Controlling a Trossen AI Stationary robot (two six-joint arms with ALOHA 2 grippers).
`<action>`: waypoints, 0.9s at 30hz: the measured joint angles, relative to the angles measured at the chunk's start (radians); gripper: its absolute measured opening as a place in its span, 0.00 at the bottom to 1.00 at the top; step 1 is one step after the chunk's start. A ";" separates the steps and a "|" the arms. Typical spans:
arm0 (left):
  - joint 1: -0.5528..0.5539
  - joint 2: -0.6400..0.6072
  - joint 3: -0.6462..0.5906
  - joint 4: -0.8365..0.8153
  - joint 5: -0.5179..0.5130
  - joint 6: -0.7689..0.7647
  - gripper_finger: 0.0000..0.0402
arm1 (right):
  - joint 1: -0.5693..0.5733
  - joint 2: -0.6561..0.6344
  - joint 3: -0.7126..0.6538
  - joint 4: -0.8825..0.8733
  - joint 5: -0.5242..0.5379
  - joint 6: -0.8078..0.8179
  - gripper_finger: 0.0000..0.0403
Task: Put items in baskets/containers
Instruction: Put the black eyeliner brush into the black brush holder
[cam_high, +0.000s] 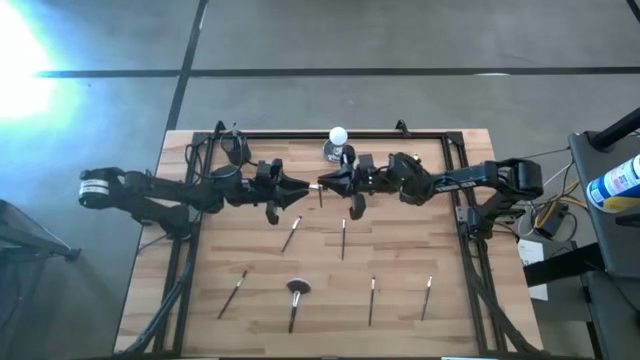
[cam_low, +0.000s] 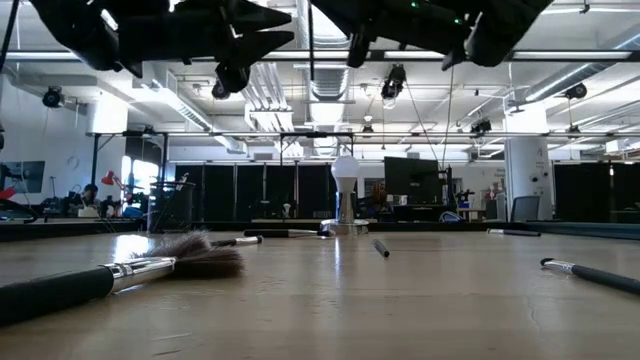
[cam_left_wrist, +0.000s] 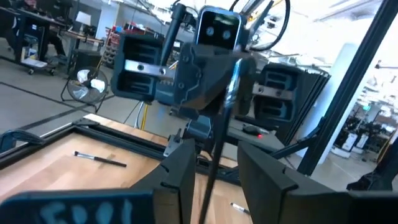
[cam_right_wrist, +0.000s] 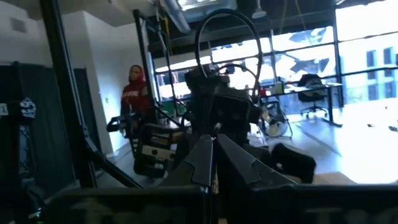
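The left wrist view shows a thin brush (cam_left_wrist: 219, 140) between the released left claw (cam_left_wrist: 214, 163) fingers; right claw (cam_high: 322, 184) grasps it.

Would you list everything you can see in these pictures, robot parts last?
table: one, pale wood, under both arms.
frame: one, black, along the table's edges.
thin brushes: five, dark handles, lying apart on the near half of the table.
fluffy brush: one, dark with a round head, lying among them.
held brush: one, dark, in the air over mid-table.
white ball: one, on a silvery base, far edge.
bottle: one, blue and white, off the table.
person: one, red top, in the room behind.
left gripper: dark, open around the held brush.
right gripper: dark, facing it, apparently shut on that brush.
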 joint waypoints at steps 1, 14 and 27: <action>0.000 0.000 0.004 -0.001 0.011 0.003 0.28 | 0.000 0.009 0.012 -0.002 -0.009 -0.003 0.02; 0.000 0.000 0.080 -0.082 0.038 0.088 0.26 | 0.000 0.095 0.126 -0.032 -0.043 -0.015 0.02; 0.033 -0.072 0.079 -0.201 -0.064 0.167 0.03 | -0.008 -0.009 0.115 -0.242 -0.038 -0.078 0.18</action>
